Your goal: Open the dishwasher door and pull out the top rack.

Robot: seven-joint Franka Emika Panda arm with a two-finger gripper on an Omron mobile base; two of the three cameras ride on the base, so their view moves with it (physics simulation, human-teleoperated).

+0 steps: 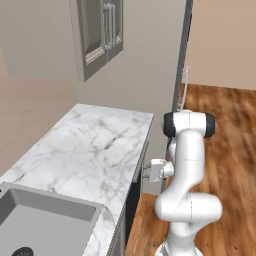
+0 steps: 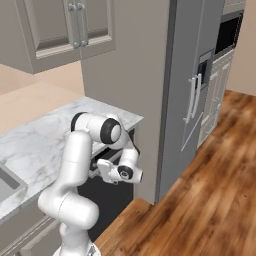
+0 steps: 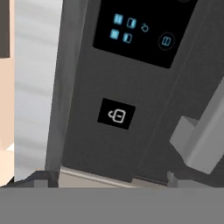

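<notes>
The gripper sits at about 5 o'clock in the left base view, jaws spread wide and holding nothing, just beside the top edge of the dishwasher door under the marble counter. The dark door is closed, its black control panel at 12 o'clock in the hand view

Glossy veined marble counter, matt dark dishwasher door, polished wood floor.
</notes>
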